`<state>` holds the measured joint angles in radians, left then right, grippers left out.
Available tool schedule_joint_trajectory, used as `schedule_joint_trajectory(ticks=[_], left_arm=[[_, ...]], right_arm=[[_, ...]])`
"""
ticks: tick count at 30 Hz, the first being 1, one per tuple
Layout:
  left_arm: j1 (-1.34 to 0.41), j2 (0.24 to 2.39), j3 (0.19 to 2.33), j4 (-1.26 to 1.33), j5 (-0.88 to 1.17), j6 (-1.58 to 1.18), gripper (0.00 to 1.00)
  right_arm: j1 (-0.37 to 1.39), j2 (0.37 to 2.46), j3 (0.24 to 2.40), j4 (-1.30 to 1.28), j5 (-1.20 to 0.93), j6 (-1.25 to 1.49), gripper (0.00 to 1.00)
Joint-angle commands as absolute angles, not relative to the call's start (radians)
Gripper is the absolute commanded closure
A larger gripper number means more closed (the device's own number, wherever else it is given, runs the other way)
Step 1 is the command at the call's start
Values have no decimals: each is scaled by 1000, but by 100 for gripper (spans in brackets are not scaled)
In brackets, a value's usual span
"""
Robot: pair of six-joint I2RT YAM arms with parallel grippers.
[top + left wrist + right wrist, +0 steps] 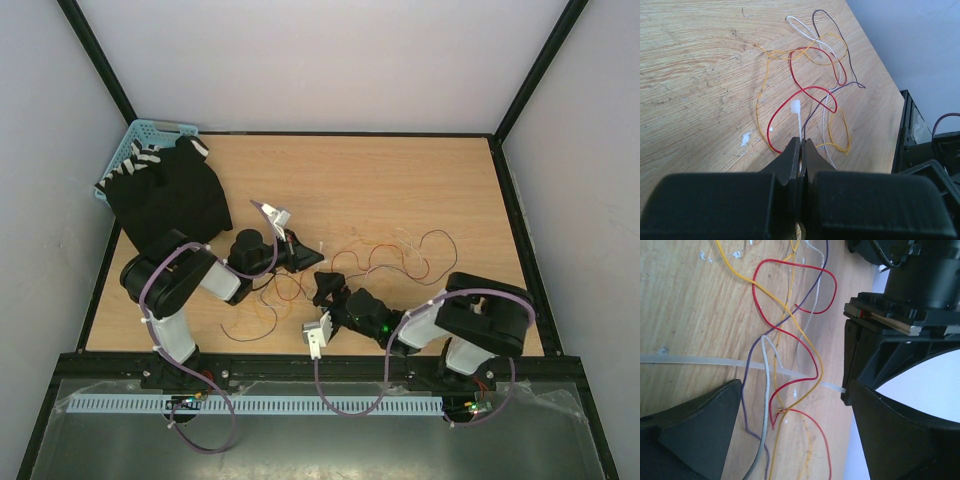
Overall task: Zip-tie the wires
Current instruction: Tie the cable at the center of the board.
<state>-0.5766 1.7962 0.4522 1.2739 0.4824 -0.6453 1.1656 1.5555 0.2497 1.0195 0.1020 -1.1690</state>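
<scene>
Left tool (pixel 801 142): pressed together, pinching a white zip tie (pixel 795 107) whose head sticks out past the tips. Right tool (pixel 325 288): spread wide, holding nothing. Wires (pixel 372 262): loose tangle of red, yellow, white and dark strands on the bench (pixel 400 180), centre of the top view, running right from the tools. In the right wrist view, the tie strip crosses under several strands.
</scene>
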Motion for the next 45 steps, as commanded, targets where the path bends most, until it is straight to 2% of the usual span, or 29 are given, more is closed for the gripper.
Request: schedule_joint_trajectory(ticks=[1,8,15,27,39,42,45], left_arm=[[-576,1781,444,1327,496,-677,100],[-585,1774,442,1326,490,-691,100],[-597,1782,457,1326,497,-710,100],[-606,1797,463,1326,501,-720,100],[-598,1811,468,1326,530,-733,100],[-597,1812,467,1326,531,-734,100],[-595,1813,469,1326,531,-736,100]], right_arm=[[1173,1654,254,1217,152,-1302,1],[1173,1776,263,1344,166,-1372,1],[1180,1796,263,1353,132,-1399,1],[1257,1929,246,1529,183,-1436,0],[1314,1940,248,1493,192,-1432,11],[1327,1947,251,1487,199,-1434,17],[1341,1962,252,1490,213,-1435,27]])
